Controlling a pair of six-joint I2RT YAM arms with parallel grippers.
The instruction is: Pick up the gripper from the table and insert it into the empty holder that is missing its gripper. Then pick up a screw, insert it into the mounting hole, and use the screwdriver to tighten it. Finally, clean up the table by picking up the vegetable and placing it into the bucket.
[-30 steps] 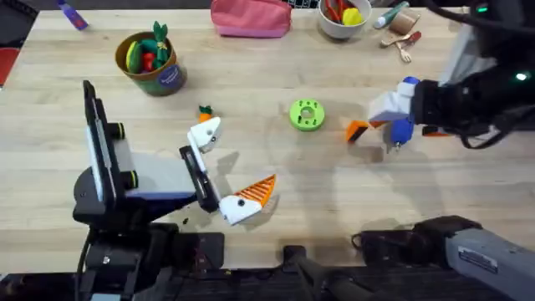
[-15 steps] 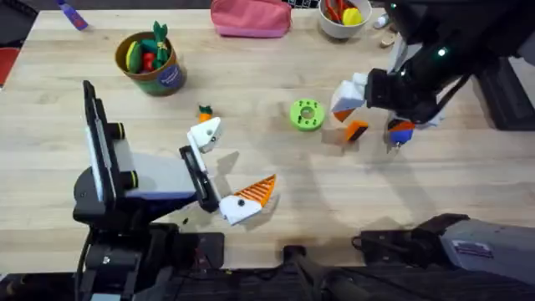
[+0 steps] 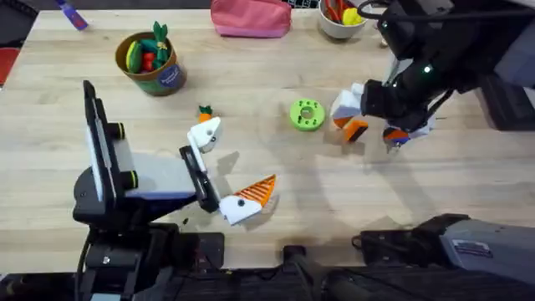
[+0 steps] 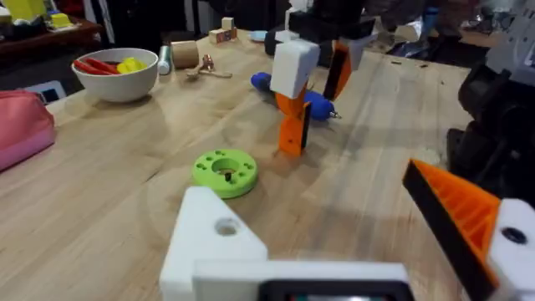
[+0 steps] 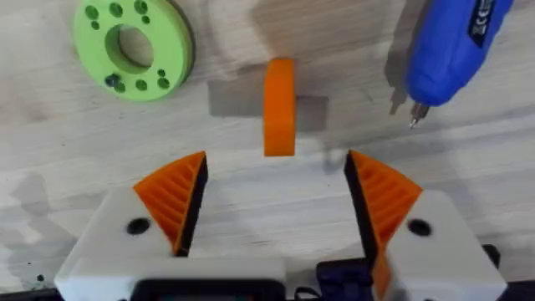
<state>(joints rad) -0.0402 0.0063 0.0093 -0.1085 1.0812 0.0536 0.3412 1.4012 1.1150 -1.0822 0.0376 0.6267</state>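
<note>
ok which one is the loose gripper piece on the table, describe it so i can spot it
Find the green ring mid-table. Just right of it, under the right gripper, the gripper lies on the wood: a small plain orange wedge, unlike the blue screwdriver beside it.

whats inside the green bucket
The bucket holds toy vegetables: a yellow piece, a red one and a green leafy top show above the rim. Anything deeper is covered by them and the bucket wall.

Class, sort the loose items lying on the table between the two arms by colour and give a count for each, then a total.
Orange: 2, the gripper and the vegetable
Green: 1, the ring
Blue: 1, the screwdriver
Total: 4
</note>
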